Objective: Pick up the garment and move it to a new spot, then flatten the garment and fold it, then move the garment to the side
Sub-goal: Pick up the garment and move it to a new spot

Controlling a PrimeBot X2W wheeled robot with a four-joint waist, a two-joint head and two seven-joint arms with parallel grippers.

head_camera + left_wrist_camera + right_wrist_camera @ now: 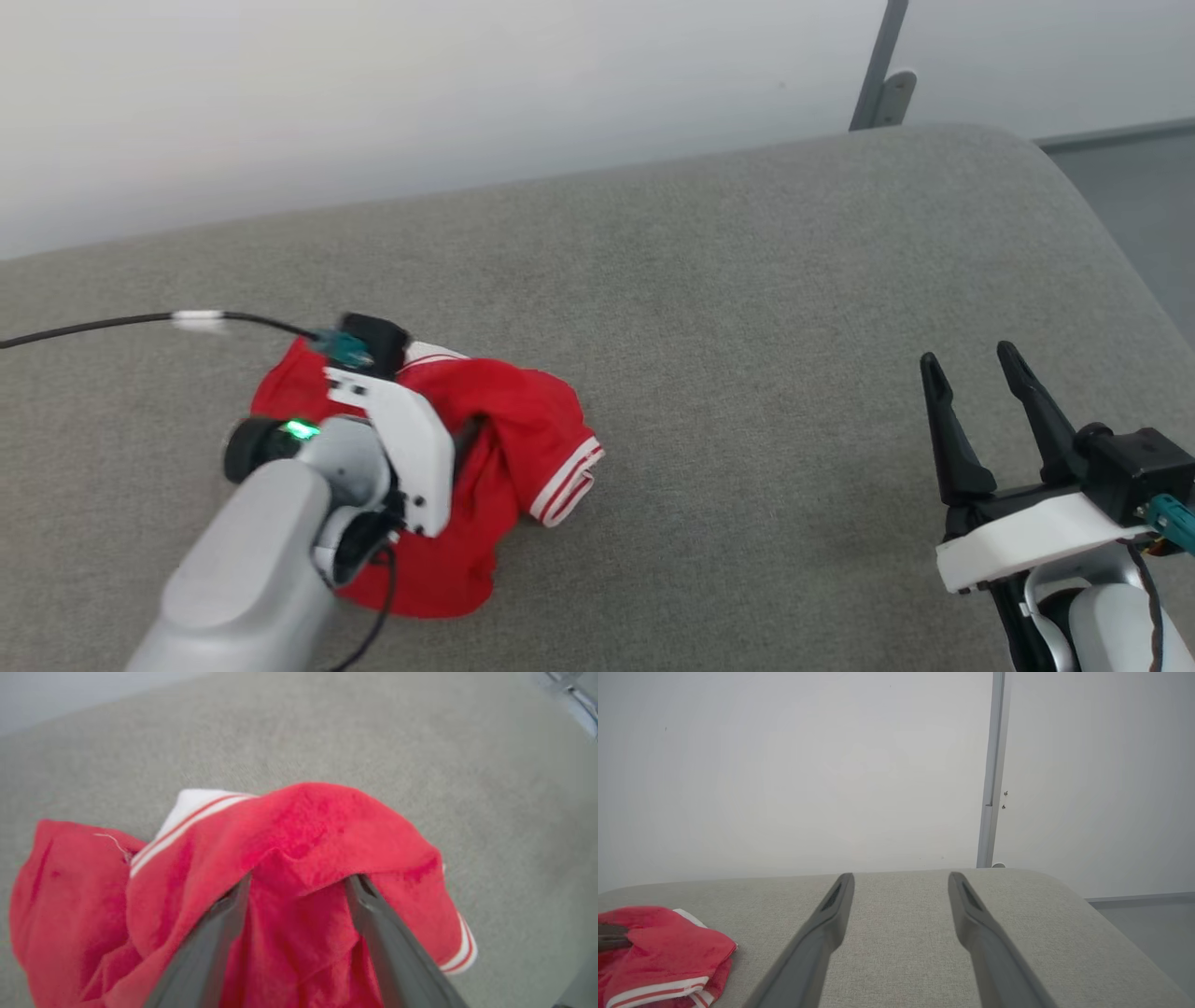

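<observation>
Left arm: the pale forearm (243,560) entered from the lower left of the head view, wrist bent so the white bracket (411,439) sat over the T-shirt (523,420). A green light (301,430) was lit on the wrist. A black cable (93,327) ran off to the left from the wrist camera.

Left pincer (299,879): the fingers stood well apart and angled down into the crumpled cloth. Both tips were tucked under a raised red fold, with more fabric bunched between the fingers. They were not closed on it; whether the tips reached the surface beneath could not be told.

T-shirt: it lay in a loose heap on the grey upholstered surface (747,280), around and under the left pincer. One striped red-and-white cuff (569,481) lay just right of that pincer. Another band of striped trim (196,814) showed beyond its left finger in the left wrist view.

Right arm: it was low at the lower right of the head view. Right pincer (971,359): fingers pointed up that view, spread wide, nothing between them. It was well apart from the T-shirt, which lay far to its left. Ahead of it were the surface's rounded edge, a pale wall (784,765) and a grey metal post (994,765).
</observation>
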